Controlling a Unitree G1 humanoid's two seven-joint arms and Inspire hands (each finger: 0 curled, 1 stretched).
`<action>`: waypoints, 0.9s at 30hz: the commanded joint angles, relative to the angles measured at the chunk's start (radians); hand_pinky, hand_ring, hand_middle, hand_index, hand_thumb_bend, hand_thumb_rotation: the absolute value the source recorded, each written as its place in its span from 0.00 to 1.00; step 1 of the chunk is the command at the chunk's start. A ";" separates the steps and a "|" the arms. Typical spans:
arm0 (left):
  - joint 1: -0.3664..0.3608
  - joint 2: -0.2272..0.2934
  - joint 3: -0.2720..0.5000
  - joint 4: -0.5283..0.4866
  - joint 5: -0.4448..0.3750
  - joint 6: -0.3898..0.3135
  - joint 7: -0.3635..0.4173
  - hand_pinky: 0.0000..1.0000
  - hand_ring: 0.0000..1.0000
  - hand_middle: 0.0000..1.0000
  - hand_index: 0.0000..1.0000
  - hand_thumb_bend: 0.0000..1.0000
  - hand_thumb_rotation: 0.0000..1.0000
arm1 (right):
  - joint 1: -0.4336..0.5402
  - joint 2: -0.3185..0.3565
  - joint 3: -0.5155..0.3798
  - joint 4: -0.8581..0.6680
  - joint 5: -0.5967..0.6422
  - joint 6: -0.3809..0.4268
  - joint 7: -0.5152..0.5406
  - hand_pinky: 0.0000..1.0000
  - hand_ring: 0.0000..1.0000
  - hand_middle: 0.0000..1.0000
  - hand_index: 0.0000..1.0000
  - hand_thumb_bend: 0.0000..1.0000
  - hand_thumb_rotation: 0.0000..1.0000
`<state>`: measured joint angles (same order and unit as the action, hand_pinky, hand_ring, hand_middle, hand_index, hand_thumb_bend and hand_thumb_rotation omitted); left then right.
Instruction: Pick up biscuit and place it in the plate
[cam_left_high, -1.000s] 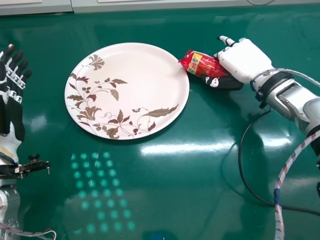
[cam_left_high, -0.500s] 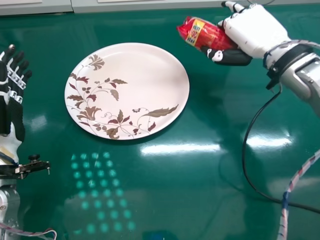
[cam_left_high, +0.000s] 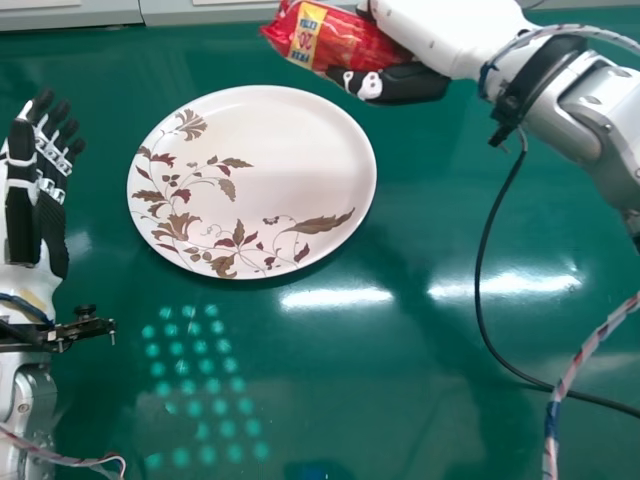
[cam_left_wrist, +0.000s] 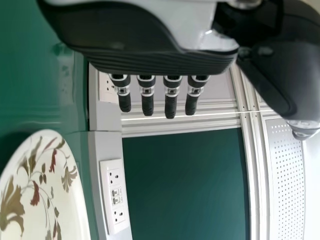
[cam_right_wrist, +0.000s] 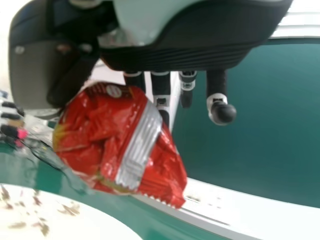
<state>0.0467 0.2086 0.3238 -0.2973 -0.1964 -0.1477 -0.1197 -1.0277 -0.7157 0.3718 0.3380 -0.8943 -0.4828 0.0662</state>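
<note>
My right hand holds the red biscuit packet between its thumb and fingers, up in the air over the far right rim of the plate. In the right wrist view the crinkled packet is pinched by the right hand, with the plate lower down beyond it. The white plate with leaf patterns lies flat on the table. At the far left my left hand is held with straight fingers, apart from the plate; the left wrist view shows this hand too.
A black cable and a braided cable run along the right side of the green table. A grey ledge borders the far edge. Sockets sit beside the table in the left wrist view.
My right hand has lifted the packet off the table beside the plate and carried it up and then leftward. The left hand has shifted slightly to the right.
</note>
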 joint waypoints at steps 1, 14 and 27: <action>-0.001 -0.002 -0.010 0.009 0.006 0.009 0.006 1.00 1.00 1.00 1.00 1.00 0.77 | -0.029 0.057 0.021 0.023 0.013 -0.009 0.002 0.06 0.38 0.45 0.50 0.51 0.00; -0.004 -0.008 -0.017 -0.001 0.019 0.018 0.011 1.00 1.00 1.00 1.00 1.00 0.77 | -0.024 0.287 0.139 0.265 -0.043 0.015 -0.078 0.12 0.42 0.49 0.48 0.52 0.00; 0.001 -0.003 -0.019 -0.014 0.028 0.028 0.021 1.00 1.00 1.00 1.00 1.00 0.78 | -0.067 0.349 0.234 0.561 -0.099 0.011 -0.277 0.10 0.38 0.44 0.51 0.51 0.00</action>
<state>0.0327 0.2026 0.3034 -0.3021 -0.1764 -0.1217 -0.1015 -1.0801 -0.3770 0.5967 0.8826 -1.0031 -0.4642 -0.1915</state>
